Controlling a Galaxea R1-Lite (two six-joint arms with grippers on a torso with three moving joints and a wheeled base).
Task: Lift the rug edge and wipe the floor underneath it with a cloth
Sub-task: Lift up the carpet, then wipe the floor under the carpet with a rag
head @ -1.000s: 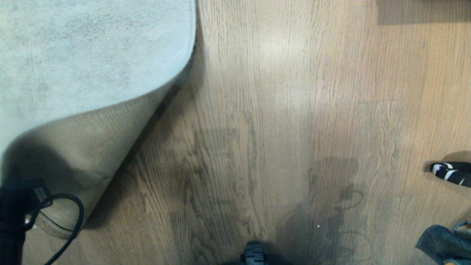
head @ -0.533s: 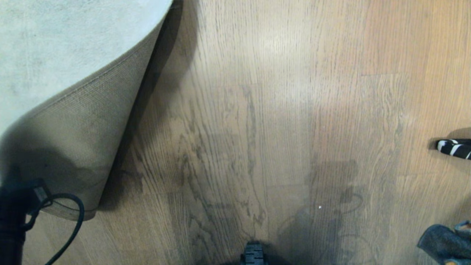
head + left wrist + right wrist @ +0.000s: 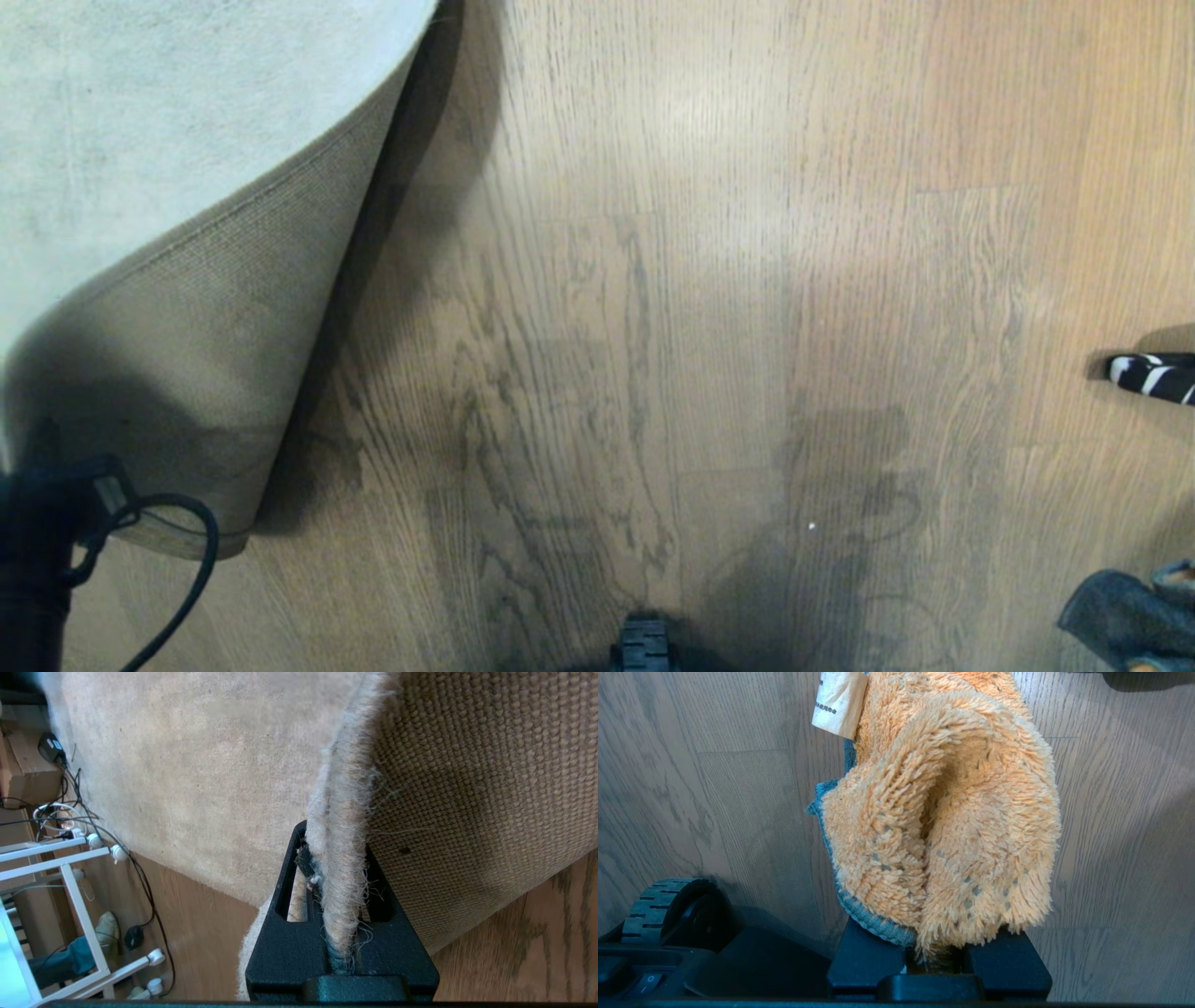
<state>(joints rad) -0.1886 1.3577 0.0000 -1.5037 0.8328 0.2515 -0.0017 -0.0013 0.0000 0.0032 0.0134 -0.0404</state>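
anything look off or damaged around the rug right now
The rug edge pinched in the left gripper is frayed, loose fibres sticking out along the border. The corner is folded back, tan backing up, but that is the lift itself. The cloth sits bunched in the right gripper.

A black-and-white striped object [image 3: 1153, 376] lies at the right side of the head view, partly cut off. In the left wrist view, a white metal frame [image 3: 70, 877] on small casters stands beside tangled black cables [image 3: 135, 882] and a black plug [image 3: 50, 749] by a brown box [image 3: 28, 772].
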